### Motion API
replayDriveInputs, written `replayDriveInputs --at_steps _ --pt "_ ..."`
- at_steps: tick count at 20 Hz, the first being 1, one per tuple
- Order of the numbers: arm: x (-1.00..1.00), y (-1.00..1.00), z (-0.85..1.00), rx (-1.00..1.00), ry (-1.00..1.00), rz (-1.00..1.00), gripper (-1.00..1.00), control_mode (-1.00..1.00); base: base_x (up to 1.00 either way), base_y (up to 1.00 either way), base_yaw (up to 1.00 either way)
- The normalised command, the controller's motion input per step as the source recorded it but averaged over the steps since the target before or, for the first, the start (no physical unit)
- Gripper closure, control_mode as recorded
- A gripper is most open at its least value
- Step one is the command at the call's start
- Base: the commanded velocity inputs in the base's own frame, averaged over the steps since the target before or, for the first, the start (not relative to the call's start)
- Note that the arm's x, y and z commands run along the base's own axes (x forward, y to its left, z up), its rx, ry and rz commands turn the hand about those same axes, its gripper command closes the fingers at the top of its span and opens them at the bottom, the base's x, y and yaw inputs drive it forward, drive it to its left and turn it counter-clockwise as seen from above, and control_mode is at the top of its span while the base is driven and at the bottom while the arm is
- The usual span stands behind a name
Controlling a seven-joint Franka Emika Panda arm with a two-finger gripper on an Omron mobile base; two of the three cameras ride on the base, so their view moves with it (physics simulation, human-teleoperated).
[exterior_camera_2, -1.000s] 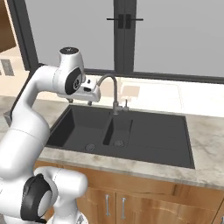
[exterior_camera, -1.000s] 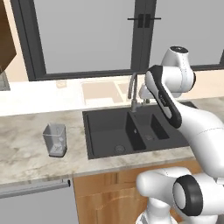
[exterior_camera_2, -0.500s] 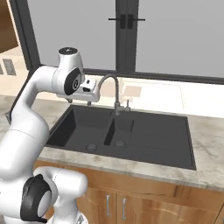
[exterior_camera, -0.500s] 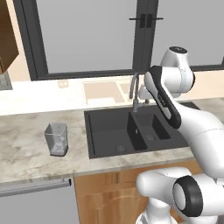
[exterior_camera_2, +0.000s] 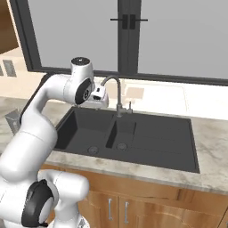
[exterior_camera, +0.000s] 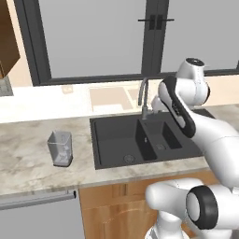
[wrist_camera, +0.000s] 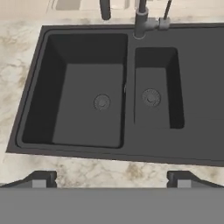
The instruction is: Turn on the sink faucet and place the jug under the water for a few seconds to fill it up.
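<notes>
Presently the tool [wrist_camera: 112, 177] hangs above the front edge of the sink [wrist_camera: 39, 87], its two fingertips standing wide apart with nothing between them. No water runs from the faucet [wrist_camera: 141, 19]; both basins are dry and bare, so the tap step is judged not yet done.

Step in hand, as judged: reach the faucet and work its small side lever [wrist_camera: 166, 15]. To do this well, the tool should travel toward 12 o'clock in the hand view, over the divider between the basins, and arrive beside the lever rather than against the tall curved spout. One fingertip pressing the lever is likely enough; a full grasp on so thin a part risks slipping. The spout's arch [exterior_camera_2: 111, 82] stands close to the wrist in the right base view, so clearance there needs watching.

Position of task items: in the hand view the faucet base sits at 12 o'clock from the tool, at the back rim of the sink, with the lever just to its right. The jug [exterior_camera: 60, 148] stands upright on the countertop [exterior_camera: 28, 154] in the left base view, at 9 o'clock from the sink and well apart from the tool, untouched.
</notes>
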Motion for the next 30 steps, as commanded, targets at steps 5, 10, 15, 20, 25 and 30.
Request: replayDriveInputs --at_steps 5,10,15,20,25,30 --pt "0.52 -1.00 -0.62 0.22 -0.58 0.42 -1.00 -1.00 0.00 0.00 0.00" --pt "0.46 -0.82 -0.13 0.24 -0.60 0.43 -1.00 -1.00 0.00 0.00 0.00" --pt "0.79 -0.44 0.00 0.19 -0.12 0.10 -1.00 -1.00 0.00 0.00 0.00" --pt "0.96 -0.05 -0.05 0.03 -0.11 0.04 -1.00 -1.00 0.00 0.00 0.00" --pt "0.76 -0.05 -0.13 0.00 -0.13 0.03 -1.00 -1.00 0.00 0.00 0.00" --pt "0.47 -0.10 -0.26 0.00 -0.17 0.04 -1.00 -1.00 0.00 0.00 0.00"
